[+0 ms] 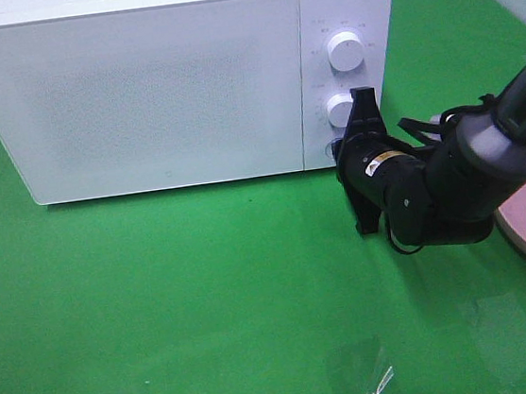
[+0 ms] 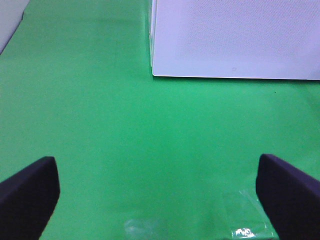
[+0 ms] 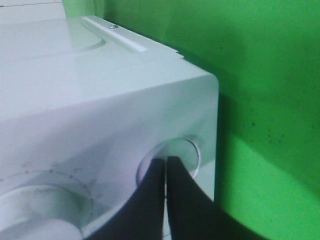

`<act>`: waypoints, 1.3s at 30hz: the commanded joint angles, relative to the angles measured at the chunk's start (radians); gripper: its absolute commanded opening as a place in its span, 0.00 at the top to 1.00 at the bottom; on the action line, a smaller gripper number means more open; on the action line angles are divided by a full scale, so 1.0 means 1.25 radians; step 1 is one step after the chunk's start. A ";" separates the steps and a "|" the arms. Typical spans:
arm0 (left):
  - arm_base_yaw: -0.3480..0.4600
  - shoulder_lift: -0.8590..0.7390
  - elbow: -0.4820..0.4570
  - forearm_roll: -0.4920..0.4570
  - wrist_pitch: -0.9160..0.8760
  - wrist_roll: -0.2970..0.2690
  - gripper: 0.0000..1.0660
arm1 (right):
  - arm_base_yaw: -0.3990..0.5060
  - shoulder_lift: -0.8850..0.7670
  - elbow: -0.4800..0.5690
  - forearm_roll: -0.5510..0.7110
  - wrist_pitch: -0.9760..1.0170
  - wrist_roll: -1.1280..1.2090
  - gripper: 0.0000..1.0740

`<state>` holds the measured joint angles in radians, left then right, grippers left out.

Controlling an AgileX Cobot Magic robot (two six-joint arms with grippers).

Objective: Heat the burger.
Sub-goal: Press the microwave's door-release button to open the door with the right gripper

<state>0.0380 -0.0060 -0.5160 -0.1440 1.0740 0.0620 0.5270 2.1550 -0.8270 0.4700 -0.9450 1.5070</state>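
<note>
Two: right gripper (image 3: 166,160) together at microwave corner button (image 3: 187,149), left gripper (image 2: 157,172) apart over mat (image 2: 100,100).

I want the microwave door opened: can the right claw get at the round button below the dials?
Likely yes: the shut right claw has its tips at the round button on the microwave panel, with nothing between.

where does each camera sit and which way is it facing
Exterior high: mounted above, facing down at the microwave front and green table; only the right arm shows.
Left wrist: high over the green table, facing the microwave door; the open left end effector frames it.
Right wrist: close against the microwave's control panel; the shut right end effector tips are at its round button.
Shared: all three see the microwave.
</note>
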 commanded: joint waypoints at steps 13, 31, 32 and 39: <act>0.003 -0.012 0.000 -0.006 -0.002 -0.003 0.06 | -0.002 -0.001 -0.026 0.027 -0.101 -0.018 1.00; 0.003 -0.012 0.000 -0.006 -0.002 -0.003 0.06 | -0.002 0.064 -0.136 0.042 -0.158 -0.026 1.00; 0.003 -0.012 0.000 -0.006 -0.002 -0.003 0.06 | -0.002 0.064 -0.136 0.042 -0.158 -0.026 1.00; 0.003 -0.012 0.000 -0.006 -0.002 -0.003 0.06 | -0.002 0.064 -0.137 0.042 -0.149 -0.039 1.00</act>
<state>0.0380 -0.0060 -0.5160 -0.1440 1.0740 0.0620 0.5530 2.2250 -0.9180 0.5920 -0.9880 1.4670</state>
